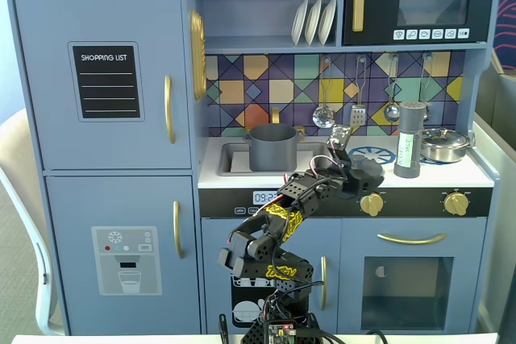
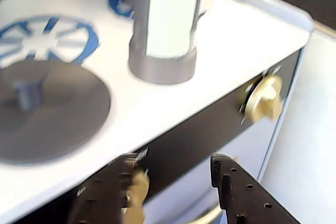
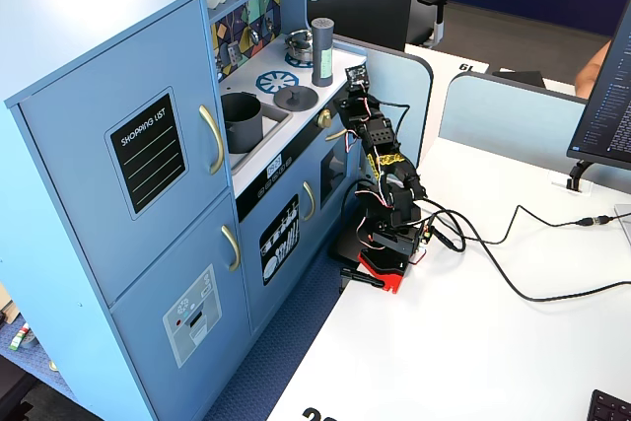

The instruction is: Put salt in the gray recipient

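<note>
Countertop [image 1: 322,176] bears upright gray salt [image 1: 409,139], pale-green-labelled.

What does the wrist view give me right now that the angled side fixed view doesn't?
Only the wrist view shows the end effector fingers apart at the stove's front edge, below the countertop, and a gold knob up close. Only the side fixed view shows the gray pot in the sink and the whole arm. Both show the salt shaker upright and the flat lid.
</note>
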Tool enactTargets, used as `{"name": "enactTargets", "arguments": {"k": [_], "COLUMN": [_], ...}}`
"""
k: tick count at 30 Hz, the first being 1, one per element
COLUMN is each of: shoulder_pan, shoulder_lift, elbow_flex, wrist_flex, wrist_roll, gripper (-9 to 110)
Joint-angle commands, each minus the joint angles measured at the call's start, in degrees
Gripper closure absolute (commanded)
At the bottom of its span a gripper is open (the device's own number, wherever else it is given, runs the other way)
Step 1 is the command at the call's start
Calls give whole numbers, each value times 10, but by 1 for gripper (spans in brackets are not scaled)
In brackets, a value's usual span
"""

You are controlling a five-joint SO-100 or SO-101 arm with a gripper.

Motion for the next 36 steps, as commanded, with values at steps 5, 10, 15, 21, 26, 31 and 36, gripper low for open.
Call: {"name": "enactTargets", "arguments": {"k": [5,10,15,21,26,31,36], "shoulder_pan": [12,18,31,33,33,33,29], "shoulder_lift": [-54,-100,-155,-231,-294,-361,-422], "elbow_flex": [-45,-46,-75,-130,-169,-209,-251], "wrist_flex": [-126,-221,-257,-279,-306,-333,-345], "wrist_roll": [31,26,40,41,41,40,53], "gripper": [68,69,60,53,53,52,53]}}
